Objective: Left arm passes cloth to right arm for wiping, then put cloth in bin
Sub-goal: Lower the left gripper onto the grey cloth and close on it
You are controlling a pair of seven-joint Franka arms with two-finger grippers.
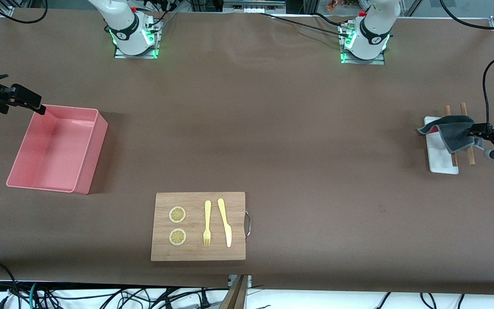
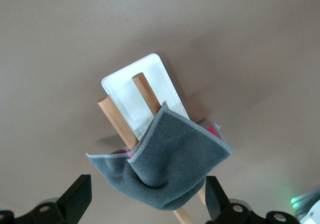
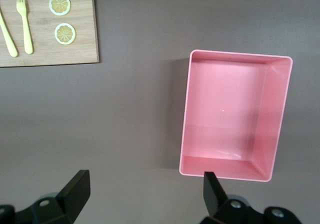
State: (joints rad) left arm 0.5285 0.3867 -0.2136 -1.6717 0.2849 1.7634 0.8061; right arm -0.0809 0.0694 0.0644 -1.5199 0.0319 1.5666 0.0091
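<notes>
The dark grey cloth (image 1: pixel 455 133) (image 2: pixel 170 159), with a bit of pink showing under its fold, is draped over two wooden sticks (image 2: pixel 117 121) that lie across a small white tray (image 1: pixel 440 159). This is at the left arm's end of the table. My left gripper (image 1: pixel 479 136) (image 2: pixel 147 198) is open, still above the cloth and on its way down to it. The pink bin (image 1: pixel 86 161) (image 3: pixel 227 165) stands empty at the right arm's end. My right gripper (image 1: pixel 37 105) (image 3: pixel 142 194) hangs open and empty over the table beside the bin's corner.
A wooden board (image 1: pixel 198 251) (image 3: pixel 75 44) with two lemon slices (image 1: pixel 177 214), a yellow fork (image 1: pixel 207 223) and a yellow knife (image 1: pixel 225 223) lies nearer the front camera, mid-table. A metal handle (image 1: pixel 248 223) sticks out from its side. Brown table covering stretches between the bin and the tray.
</notes>
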